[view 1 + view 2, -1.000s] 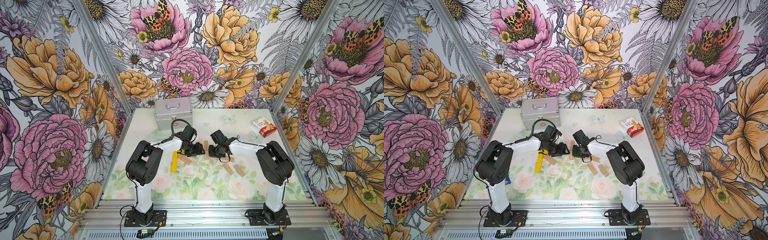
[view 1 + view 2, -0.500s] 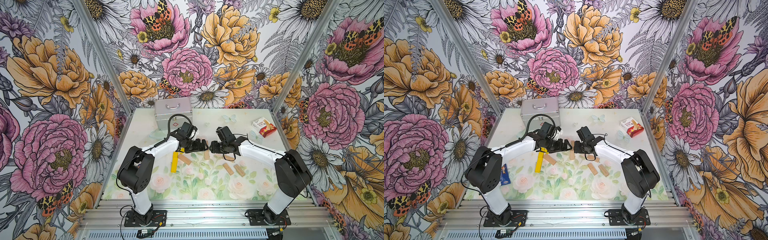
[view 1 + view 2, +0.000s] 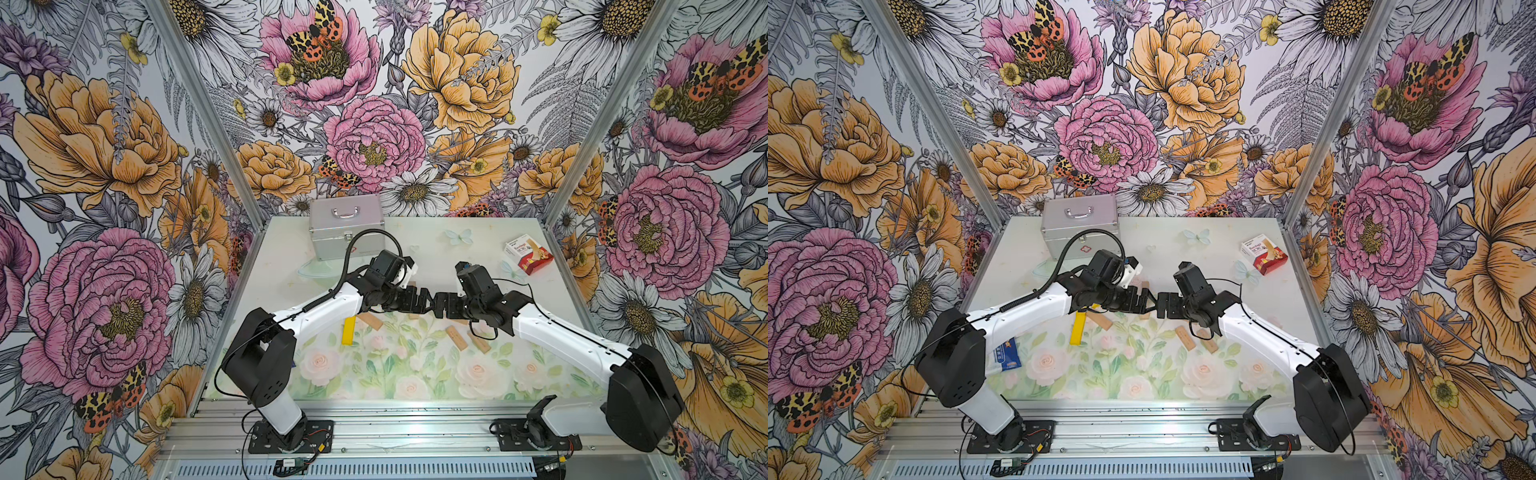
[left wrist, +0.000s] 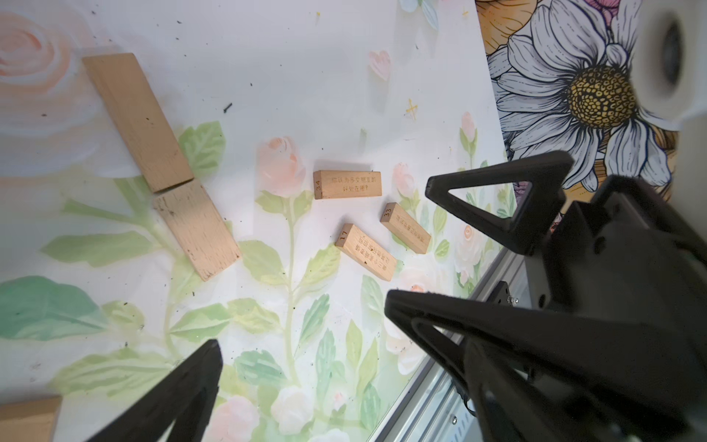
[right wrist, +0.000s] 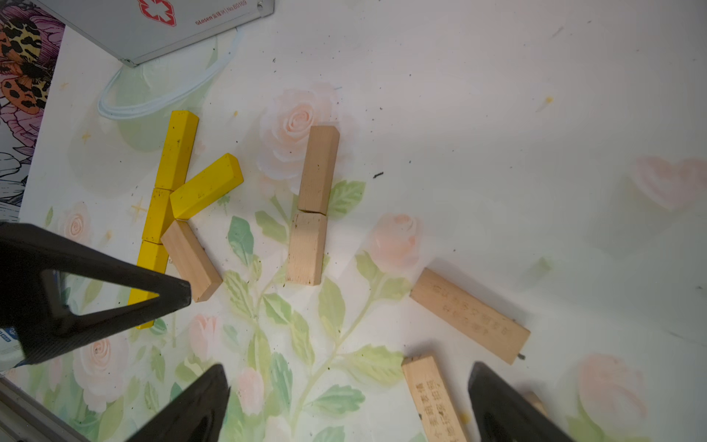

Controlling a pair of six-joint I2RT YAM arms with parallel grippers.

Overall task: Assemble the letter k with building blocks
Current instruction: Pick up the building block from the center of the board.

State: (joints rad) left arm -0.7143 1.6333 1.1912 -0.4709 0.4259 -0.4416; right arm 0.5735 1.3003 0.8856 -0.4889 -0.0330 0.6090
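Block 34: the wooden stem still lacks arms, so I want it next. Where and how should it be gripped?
Grip block 34 across its two long sides at mid-length, probably coming straight down. It lies flat on the table with both long sides free; block 33 sits close to its unnumbered end, so avoid that end.

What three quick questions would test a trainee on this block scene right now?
1. True or false: the pale wood stem has no slanted arms yet.
2. How many blocks make the yellow stem?
3. The arms on the yellow stem are: A both yellow; B one yellow arm, one pale wood arm; C both pale wood.
Key: 1 true; 2 three; 3 B.
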